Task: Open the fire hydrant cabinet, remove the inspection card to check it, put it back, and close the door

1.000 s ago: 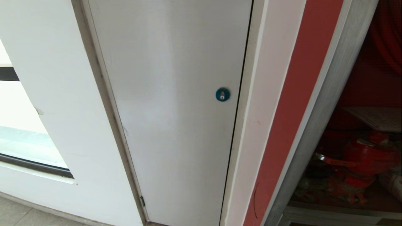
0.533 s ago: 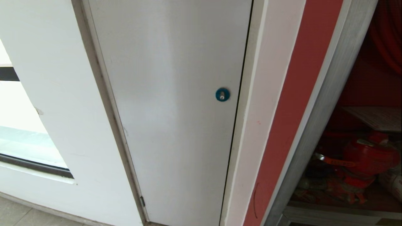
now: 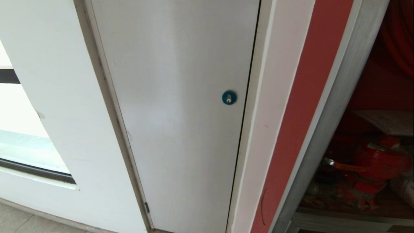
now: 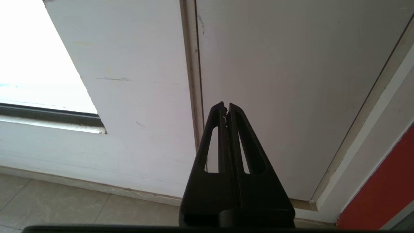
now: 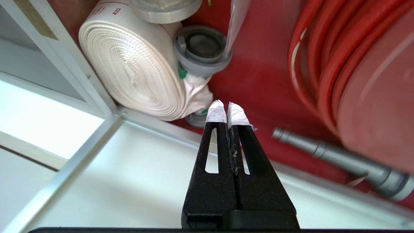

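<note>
Two grippers are in view, each only in its own wrist camera; neither arm appears in the head view.

Nearest, the right gripper [image 5: 225, 108] has its black fingers pressed together, white-wrapped tips touching, with nothing between them. It points into the red interior of the fire hydrant cabinet [image 5: 258, 71], whose silver brushed-metal frame [image 3: 336, 97] stands open at 3 o'clock in the head view. Beyond the tips, toward 11 o'clock in the right wrist view, lies a flat-coiled white fabric fire hose [image 5: 136, 61] with a grey metal coupling [image 5: 202, 50] against it. At 2 o'clock sits a reel of red rubber hose [image 5: 326, 64]; a grey metal nozzle [image 5: 339, 158] lies at 4 o'clock. A clear plastic strip [image 5: 236, 22] hangs at 12 o'clock; whether it belongs to the card's sleeve cannot be told.

The left gripper [image 4: 225, 105] also has its fingers closed and empty, aimed at the lower part of a plain grey-white flush door [image 4: 291, 81], near the tiled floor [image 4: 64, 207].

Farther off, in the head view, the inspection card [image 3: 388, 121], a white printed sheet, lies inside the cabinet at 3 o'clock above red valve fittings [image 3: 378, 165]. The flush door carries a round blue lock [image 3: 229, 97] at centre. The cabinet's own glass door shows across the bottom of the right wrist view.
</note>
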Tool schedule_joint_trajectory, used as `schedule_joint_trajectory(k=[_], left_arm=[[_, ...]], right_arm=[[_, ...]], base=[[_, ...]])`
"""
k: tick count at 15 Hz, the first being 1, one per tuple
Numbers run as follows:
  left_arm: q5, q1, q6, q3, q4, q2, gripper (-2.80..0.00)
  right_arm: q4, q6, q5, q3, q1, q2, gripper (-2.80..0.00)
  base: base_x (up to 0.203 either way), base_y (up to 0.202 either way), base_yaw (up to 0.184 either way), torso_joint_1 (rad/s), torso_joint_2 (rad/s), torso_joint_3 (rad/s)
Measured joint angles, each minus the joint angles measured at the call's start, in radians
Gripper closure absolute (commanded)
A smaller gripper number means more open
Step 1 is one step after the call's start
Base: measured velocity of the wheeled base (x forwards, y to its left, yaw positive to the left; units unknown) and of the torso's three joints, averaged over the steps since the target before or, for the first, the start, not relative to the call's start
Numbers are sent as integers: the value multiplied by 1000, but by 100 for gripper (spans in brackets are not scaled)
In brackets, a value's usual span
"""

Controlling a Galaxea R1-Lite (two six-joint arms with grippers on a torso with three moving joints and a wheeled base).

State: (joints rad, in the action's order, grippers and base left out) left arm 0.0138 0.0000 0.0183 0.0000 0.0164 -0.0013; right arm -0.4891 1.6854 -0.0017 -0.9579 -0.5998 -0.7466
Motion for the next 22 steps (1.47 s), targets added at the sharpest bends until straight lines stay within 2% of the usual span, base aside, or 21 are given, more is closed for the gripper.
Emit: schedule_joint_trajectory(k=[3, 6, 10, 14, 16, 20, 22], left_arm=[[0, 0, 0, 0, 0, 0, 0], [0, 0, 0, 0, 0, 0, 0], [0, 0, 0, 0, 0, 0, 0], [0, 0, 0, 0, 0, 0, 0], [0, 0, 0, 0, 0, 0, 0], [0, 0, 0, 0, 0, 0, 0], [0, 0, 0, 0, 0, 0, 0]], right_arm=[[0, -101, -13, 21, 7, 24, 0], [0, -261, -16, 77, 86, 54, 0], [3, -554, -16, 162, 198, 91, 0], [4, -908, -16, 194, 356, 150, 0], [10, -1057, -13, 215, 417, 198, 0], [13, -1292, -10, 239, 516, 311, 0], [14, -1374, -11, 256, 552, 371, 0]], base=[[0, 0, 0, 0, 0, 0], [0, 0, 0, 0, 0, 0], [0, 0, 0, 0, 0, 0], [0, 0, 0, 0, 0, 0], [0, 0, 0, 0, 0, 0], [0, 0, 0, 0, 0, 0], [0, 0, 0, 0, 0, 0]])
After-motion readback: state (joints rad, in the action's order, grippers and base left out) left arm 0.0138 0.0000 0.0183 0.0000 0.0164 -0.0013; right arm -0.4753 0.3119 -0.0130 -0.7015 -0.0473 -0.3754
